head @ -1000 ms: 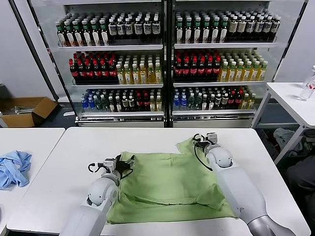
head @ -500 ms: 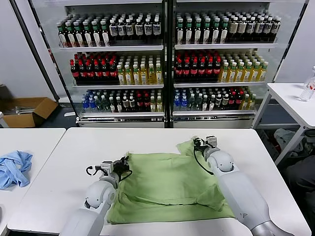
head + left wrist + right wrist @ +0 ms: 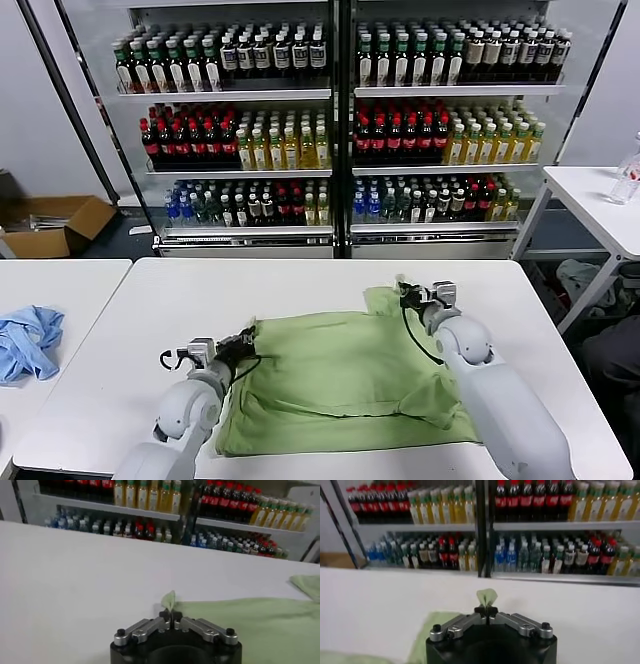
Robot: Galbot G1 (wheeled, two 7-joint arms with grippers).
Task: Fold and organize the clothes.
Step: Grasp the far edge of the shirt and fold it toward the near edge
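The pale green shirt (image 3: 340, 375) lies spread on the white table (image 3: 300, 280) in the head view. My left gripper (image 3: 243, 342) is shut on the shirt's far left corner; in the left wrist view (image 3: 171, 614) a small tuft of green fabric (image 3: 168, 600) sticks out between the closed jaws. My right gripper (image 3: 408, 292) is shut on the shirt's far right corner, which is lifted slightly; the right wrist view (image 3: 486, 610) shows a pinched green tip (image 3: 486, 596). No collar, buttons or patch show.
A light blue cloth (image 3: 27, 340) lies on a separate white table at the left. A drinks cooler (image 3: 340, 120) full of bottles stands behind the table. Another white table (image 3: 600, 200) with a bottle is at the right, and a cardboard box (image 3: 50, 222) is on the floor.
Both grippers, now shut on the shirt's far corners, have moved outward: the left one to the left and nearer me, the right one to the right. The far edge is stretched wider.
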